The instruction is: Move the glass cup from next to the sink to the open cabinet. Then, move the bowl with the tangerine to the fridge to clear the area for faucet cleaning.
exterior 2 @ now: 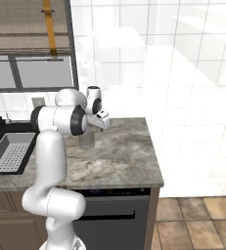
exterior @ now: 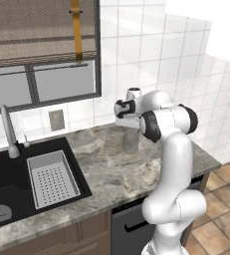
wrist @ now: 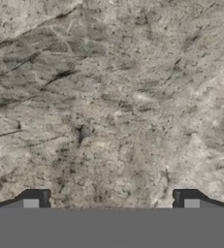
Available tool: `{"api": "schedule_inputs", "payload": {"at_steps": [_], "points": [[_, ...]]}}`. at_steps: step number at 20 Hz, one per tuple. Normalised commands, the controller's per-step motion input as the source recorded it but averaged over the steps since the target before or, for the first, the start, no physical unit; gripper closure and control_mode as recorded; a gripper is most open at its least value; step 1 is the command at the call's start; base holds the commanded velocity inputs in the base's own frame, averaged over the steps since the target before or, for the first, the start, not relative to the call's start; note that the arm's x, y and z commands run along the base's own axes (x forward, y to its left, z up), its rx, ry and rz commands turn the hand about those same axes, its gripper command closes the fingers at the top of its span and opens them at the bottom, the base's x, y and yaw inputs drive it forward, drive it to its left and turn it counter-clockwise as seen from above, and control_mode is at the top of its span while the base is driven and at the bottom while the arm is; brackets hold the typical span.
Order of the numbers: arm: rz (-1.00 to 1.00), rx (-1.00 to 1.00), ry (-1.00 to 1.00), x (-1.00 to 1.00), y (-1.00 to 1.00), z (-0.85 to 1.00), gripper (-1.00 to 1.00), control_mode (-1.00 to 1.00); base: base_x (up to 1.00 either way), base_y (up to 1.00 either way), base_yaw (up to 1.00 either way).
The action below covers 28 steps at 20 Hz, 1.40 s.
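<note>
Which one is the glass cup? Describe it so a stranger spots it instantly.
Find the black sink set in the grey marbled counter, then move right along the counter toward the tiled wall. The glass cup stands upright there, beside the white arm. It is the lone see-through tumbler, unlike the opaque perforated basket in the sink.

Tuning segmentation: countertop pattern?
Mottled grey-beige stone with dark veins; countertop shows best in hand view.
</note>
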Motion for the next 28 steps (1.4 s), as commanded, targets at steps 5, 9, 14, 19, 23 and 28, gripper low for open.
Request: {"api": "schedule_inputs", "payload": {"at_steps": [5,9,14,19,23,28], "points": [[0.0,0.0,0.07,0.1,0.0,-0.28,-1.0,-1.0,0.0,0.0,0.0],[0.0,0.0,0.05,0.08,0.0,-0.26,-1.0,-1.0,0.0,0.0,0.0],[0.0,0.0,0.04,0.13,0.0,-0.23,-1.0,-1.0,0.0,0.0,0.0],[0.0,0.0,0.02,0.17,0.0,-0.22,-1.0,-1.0,0.0,0.0,0.0],[0.0,0.0,0.03,0.09,0.0,-0.26,-1.0,-1.0,0.0,0.0,0.0],[0.0,0.0,0.07,0.02,0.0,-0.32,-1.0,-1.0,0.0,0.0,0.0]]}}
